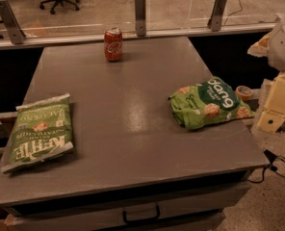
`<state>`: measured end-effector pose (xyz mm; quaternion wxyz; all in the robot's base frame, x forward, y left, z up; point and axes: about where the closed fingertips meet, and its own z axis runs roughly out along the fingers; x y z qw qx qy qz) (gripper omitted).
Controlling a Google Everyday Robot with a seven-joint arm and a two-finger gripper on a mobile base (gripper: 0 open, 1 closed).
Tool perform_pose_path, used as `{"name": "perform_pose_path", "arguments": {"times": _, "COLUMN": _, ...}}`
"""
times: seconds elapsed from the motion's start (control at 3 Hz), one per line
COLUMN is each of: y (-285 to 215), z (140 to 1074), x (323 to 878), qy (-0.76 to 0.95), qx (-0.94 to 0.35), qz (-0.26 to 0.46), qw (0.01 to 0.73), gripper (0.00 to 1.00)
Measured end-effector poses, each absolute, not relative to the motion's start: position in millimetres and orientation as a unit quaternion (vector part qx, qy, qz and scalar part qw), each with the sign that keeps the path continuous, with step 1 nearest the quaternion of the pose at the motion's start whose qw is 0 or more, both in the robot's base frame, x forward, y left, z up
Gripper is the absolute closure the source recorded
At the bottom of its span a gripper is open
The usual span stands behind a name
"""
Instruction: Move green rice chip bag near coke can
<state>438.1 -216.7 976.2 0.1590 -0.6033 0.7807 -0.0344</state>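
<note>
The green rice chip bag (210, 103) lies on the right side of the grey table (133, 109), close to its right edge, with its white "dang" lettering facing up. The coke can (113, 44) stands upright at the far edge of the table, left of centre, well away from the bag. My gripper (276, 107) hangs at the right edge of the view, just beyond the table's right edge and to the right of the bag, not touching it.
A flatter green Kettle chip bag (40, 131) lies at the table's left edge. A roll of tape (244, 92) sits just behind the rice chip bag. A glass barrier with metal posts (140, 13) runs along the far edge. A drawer handle (141, 215) is below the front edge.
</note>
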Motion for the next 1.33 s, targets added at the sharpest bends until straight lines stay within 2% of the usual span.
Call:
{"name": "perform_pose_path", "arguments": {"times": 0.33, "y": -216.6, "z": 976.2, "x": 438.1, "qy": 0.781, "qx": -0.603, "qz": -0.034, "qw": 0.159, "gripper": 0.0}}
{"name": "perform_pose_path", "arguments": {"times": 0.67, "y": -221.3, "z": 957.5, "x": 463.2, "qy": 0.771, "qx": -0.612, "qz": -0.023, "qw": 0.176, "gripper": 0.0}}
{"name": "perform_pose_path", "arguments": {"times": 1.33, "y": -214.0, "z": 880.5, "x": 540.1, "qy": 0.734, "qx": -0.64, "qz": 0.039, "qw": 0.224, "gripper": 0.0}}
